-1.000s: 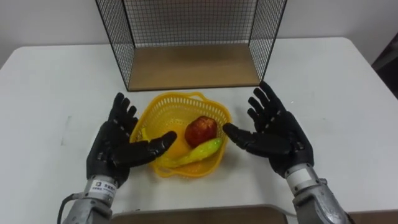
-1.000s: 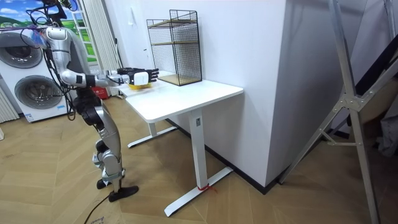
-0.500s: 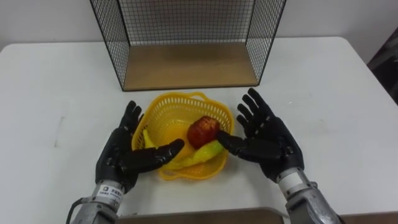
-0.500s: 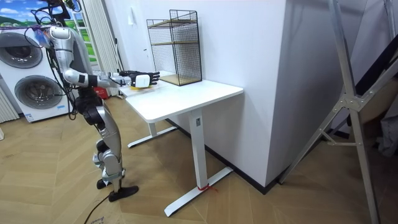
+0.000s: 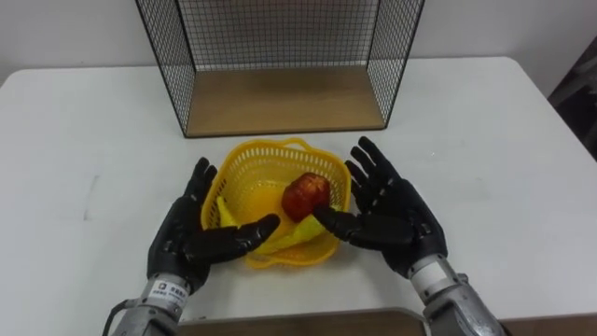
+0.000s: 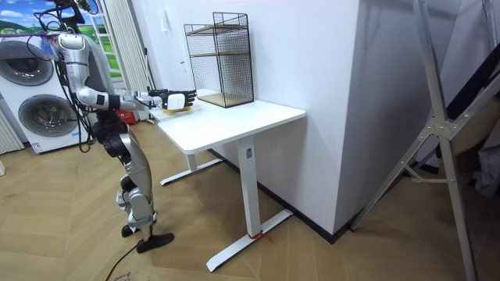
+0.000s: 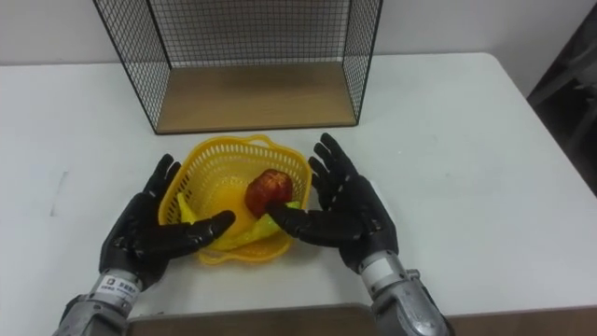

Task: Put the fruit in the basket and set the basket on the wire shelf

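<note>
The yellow basket (image 5: 244, 150) stands on the white table (image 5: 75, 140), just short of the wire shelf (image 5: 396, 56), which sits at its 12 o'clock with a wooden board as its floor. Inside the basket lie 2 fruits: a red apple (image 5: 304, 195) toward 3 o'clock and a yellow-green banana (image 5: 291, 235) along the wall at 5 o'clock.

The left hand (image 5: 187, 238) flanks the basket at 9 o'clock, released, its fingers straight and spread along the wall, its thumb reaching across the front at 7 o'clock. The right hand (image 5: 392, 219) mirrors it at 3 o'clock, also released and flat, its thumb pointing in toward the banana. Neither hand is curled round the rim.

In the room view the robot stands upright at the table's end on the room view's left, both arms stretched forward over the tabletop.
</note>
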Motion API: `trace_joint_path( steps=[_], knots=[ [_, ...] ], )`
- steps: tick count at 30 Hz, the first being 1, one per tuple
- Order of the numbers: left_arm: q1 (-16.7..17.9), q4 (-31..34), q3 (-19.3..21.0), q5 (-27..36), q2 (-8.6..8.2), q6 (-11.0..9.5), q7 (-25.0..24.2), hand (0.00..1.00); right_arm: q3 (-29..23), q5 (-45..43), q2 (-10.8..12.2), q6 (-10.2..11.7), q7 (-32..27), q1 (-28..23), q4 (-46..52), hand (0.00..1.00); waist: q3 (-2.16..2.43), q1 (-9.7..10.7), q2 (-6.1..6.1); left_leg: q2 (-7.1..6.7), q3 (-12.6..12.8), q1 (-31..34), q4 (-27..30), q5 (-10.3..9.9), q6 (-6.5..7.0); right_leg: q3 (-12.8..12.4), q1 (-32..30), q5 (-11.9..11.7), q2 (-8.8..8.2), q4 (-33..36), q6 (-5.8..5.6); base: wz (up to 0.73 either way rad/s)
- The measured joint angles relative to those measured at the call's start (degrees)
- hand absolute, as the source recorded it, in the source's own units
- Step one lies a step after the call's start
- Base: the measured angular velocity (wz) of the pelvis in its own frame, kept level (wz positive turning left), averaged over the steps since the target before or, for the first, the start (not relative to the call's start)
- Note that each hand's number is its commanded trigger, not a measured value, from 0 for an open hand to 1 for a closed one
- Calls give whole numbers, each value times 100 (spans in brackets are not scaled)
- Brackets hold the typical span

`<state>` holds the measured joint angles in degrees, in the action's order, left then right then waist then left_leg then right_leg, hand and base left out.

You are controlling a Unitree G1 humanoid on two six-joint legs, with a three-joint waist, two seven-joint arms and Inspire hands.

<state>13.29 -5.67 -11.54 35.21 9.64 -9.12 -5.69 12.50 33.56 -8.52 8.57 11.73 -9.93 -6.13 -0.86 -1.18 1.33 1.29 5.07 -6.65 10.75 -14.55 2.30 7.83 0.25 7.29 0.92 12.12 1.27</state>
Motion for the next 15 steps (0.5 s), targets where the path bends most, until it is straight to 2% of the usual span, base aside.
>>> trace_joint_path(
  steps=[8, 15],
  knots=[
    [1, 0, -21, -233, -34, 0, 3, 0, 58, -2, -8, 0, 56, 0, 0, 0, -2, -15, -4, 0, -28, 1, 11, 0, 0, 3, 0, 0, -3, 31, 0, 0],
    [-4, 6, -53, -373, -239, 0, 13, 0, 95, -223, 33, 9, 100, 3, -20, 0, -11, -38, -20, -10, -39, 13, 17, 0, 0, 1, -11, 1, -6, 38, -1, 0]
  ],
)
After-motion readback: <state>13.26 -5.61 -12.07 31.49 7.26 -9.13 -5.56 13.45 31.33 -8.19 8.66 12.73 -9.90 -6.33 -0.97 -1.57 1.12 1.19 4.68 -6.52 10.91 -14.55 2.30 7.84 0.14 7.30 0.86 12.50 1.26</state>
